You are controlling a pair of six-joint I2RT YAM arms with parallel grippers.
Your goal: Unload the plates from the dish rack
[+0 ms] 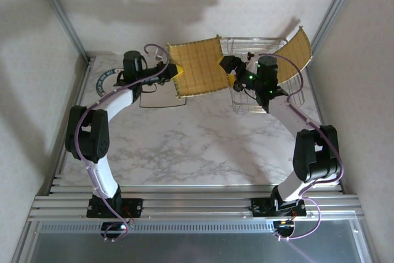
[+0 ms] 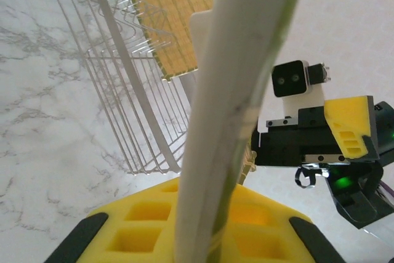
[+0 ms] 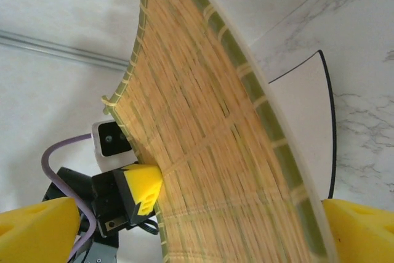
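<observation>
A square yellow grid-patterned plate (image 1: 198,66) hangs in the air left of the dish rack (image 1: 265,93). My left gripper (image 1: 178,69) is shut on its left edge; in the left wrist view the plate (image 2: 240,90) rises edge-on from between the yellow pads (image 2: 141,226). My right gripper (image 1: 229,72) is at the plate's right edge, open, its pads (image 3: 37,232) wide apart on either side of the plate (image 3: 209,152). A second yellow plate (image 1: 297,50) leans in the rack's far right end.
On the table's left lie a round plate with a dark patterned rim (image 1: 106,79) and a square white plate with a thin dark rim (image 1: 161,98). Walls stand close on three sides. The marble table (image 1: 197,146) stretches toward the arm bases.
</observation>
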